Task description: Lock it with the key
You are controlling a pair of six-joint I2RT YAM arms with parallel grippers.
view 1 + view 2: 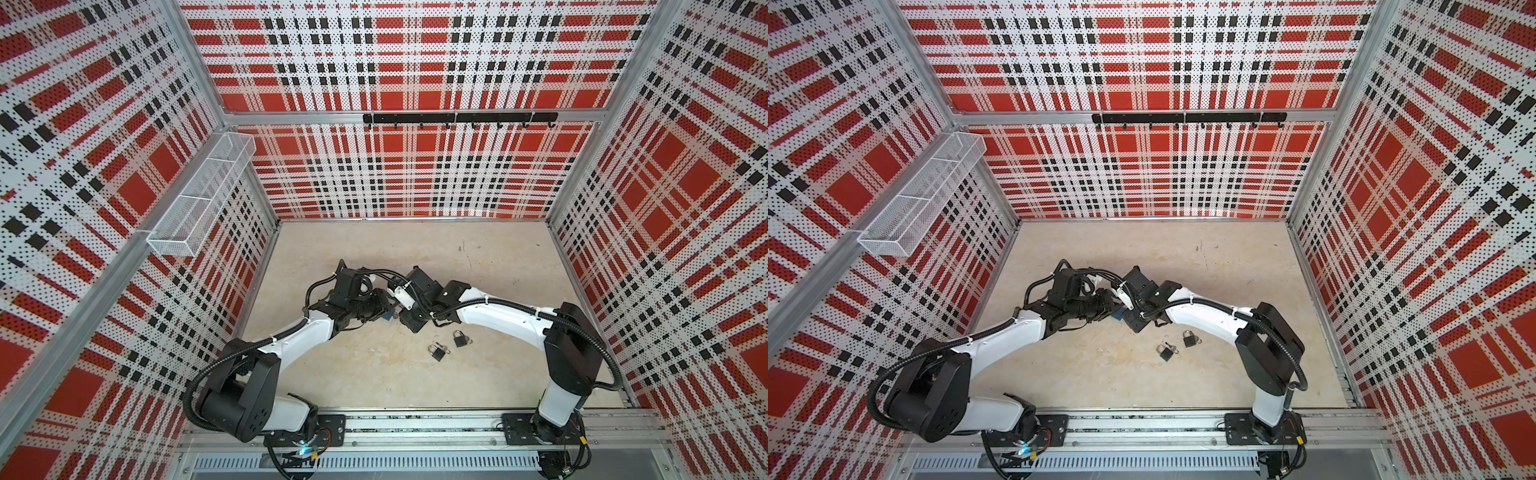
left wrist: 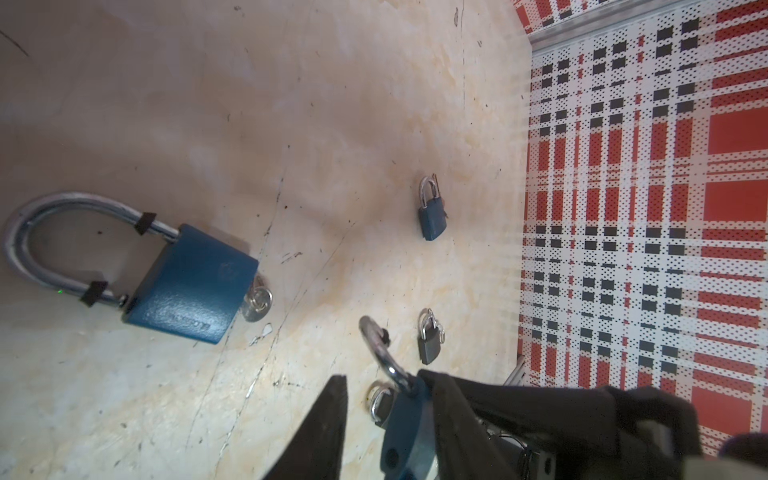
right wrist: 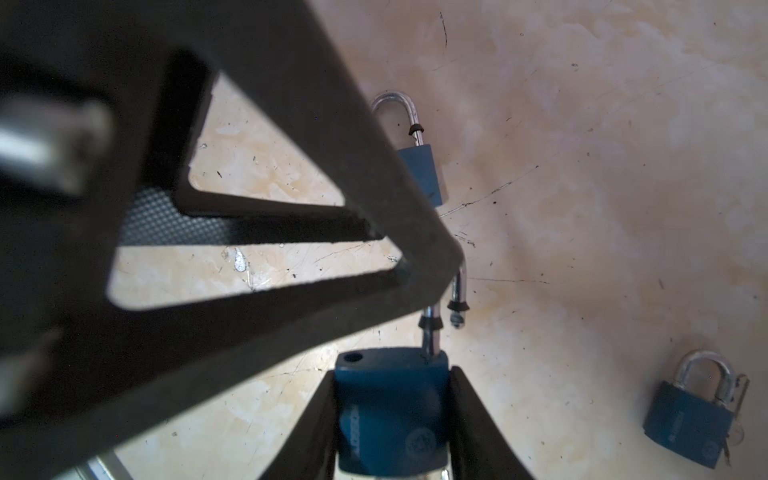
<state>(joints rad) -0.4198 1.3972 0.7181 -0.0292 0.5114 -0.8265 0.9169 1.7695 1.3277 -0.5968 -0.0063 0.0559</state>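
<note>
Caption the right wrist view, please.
Right gripper holds a blue padlock, shackle open; two more padlocks lie on the table.

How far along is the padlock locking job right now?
Done: the right gripper has the blue padlock clamped by its body, apparently lifted. In hand: its shackle is open, free end outside its hole, with a finger of the left gripper at the bend. Left: seat the shackle and turn its key, which I cannot make out.

Far half of the tabletop (image 1: 415,245) lies open; centrally the left arm (image 1: 299,334) and right arm (image 1: 498,307) meet (blocking crossings), two small padlocks (image 1: 437,352) near-right.
</note>
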